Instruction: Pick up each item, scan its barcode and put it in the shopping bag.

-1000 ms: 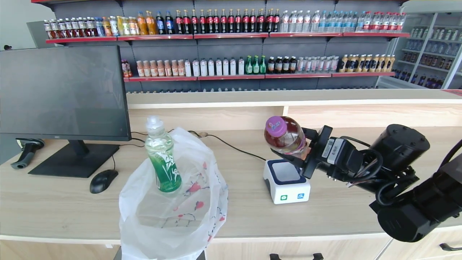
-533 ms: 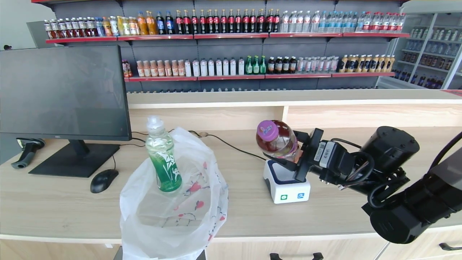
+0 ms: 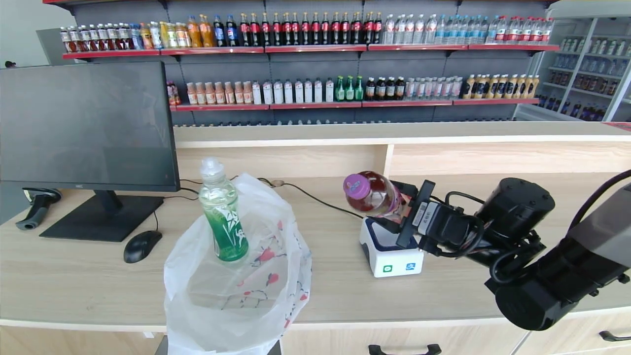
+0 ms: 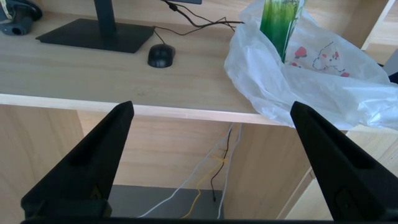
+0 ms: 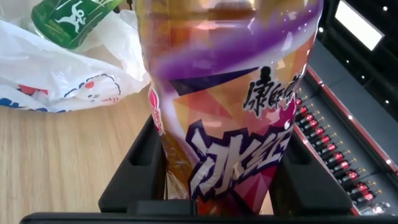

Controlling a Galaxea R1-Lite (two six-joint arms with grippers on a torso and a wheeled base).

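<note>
Left gripper (image 4: 211,107) hangs low in front of the desk (image 3: 74,286) edge, jaws wide apart and empty, so leave it parked. It isn't needed for this step. Next along, the shopping bag (image 3: 256,301) slumps over the near edge with its mouth open, and a green bottle (image 3: 223,217) stands upright at the far side of that mouth (looks inside, not certain). Further right is the scanner (image 3: 392,251), with its window facing up. The right gripper (image 3: 394,204) is closed on the purple-capped bottle (image 3: 372,195), holding it on its side just above the window with the cap pointing toward the bag. The step in hand is the scan. I can't find the barcode in any view. The right wrist view shows the printed front of the label, so the code is probably round the far side. Roll the wrist slowly until that side faces the window, and hold it level and close without touching the scanner housing. Grip the body, not the cap, since the smooth label may slip. Once it reads, lift before travelling left, and aim for the open part of the bag mouth beside the green bottle so you don't knock it.
</note>
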